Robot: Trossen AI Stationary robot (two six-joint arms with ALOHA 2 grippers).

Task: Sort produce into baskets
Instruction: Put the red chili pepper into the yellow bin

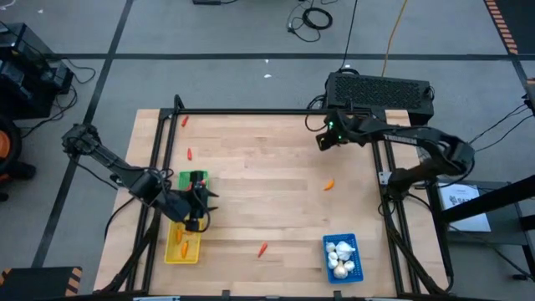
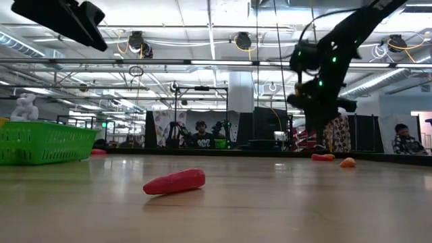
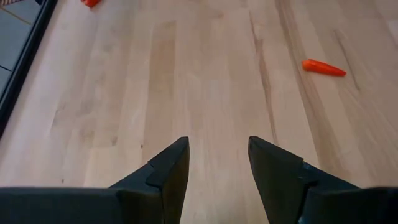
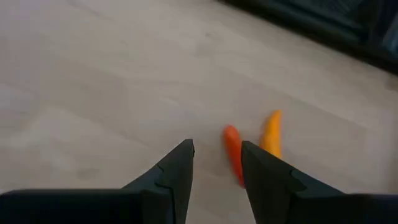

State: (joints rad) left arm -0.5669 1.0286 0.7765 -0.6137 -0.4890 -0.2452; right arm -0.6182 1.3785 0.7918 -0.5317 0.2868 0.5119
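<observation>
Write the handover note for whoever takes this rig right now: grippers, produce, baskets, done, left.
Left gripper: open, empty, over the table's left side by the green plastic basket and yellow plastic basket.
Right gripper: open, empty, raised near the table's far right corner.
Done: white garlic-like bulbs are in the blue plastic basket; orange pieces are in the yellow basket.
Left: loose on the wooden table are a red carrot-like piece near the front, an orange piece right of centre, and two small red pieces at far left.
</observation>
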